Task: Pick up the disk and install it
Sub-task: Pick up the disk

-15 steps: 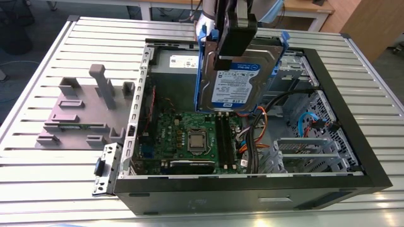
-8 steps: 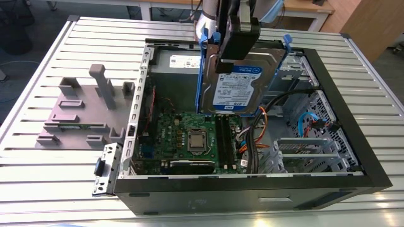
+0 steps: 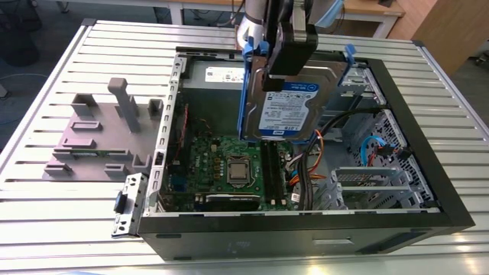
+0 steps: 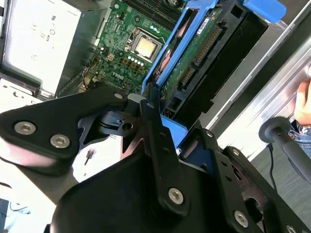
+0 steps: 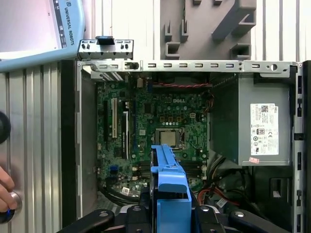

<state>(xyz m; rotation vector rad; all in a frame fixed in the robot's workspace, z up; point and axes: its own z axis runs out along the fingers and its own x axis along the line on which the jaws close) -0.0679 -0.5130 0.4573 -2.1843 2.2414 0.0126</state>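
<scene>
Exterior view: the gripper [image 3: 284, 54] is clamping the disk [image 3: 284, 103] by its upper end, holding it upright above the open computer case [image 3: 306, 229], with free room over the motherboard [image 3: 229, 166] below its lower edge.

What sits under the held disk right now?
The open computer case: its motherboard with the processor socket lies below the disk. The gripper covers the disk's top.

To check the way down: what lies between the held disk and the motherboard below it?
Only open air, as far as shown. In the exterior view the claw holds the disk upright above the motherboard, with cables off to the exterior view's right.
</scene>
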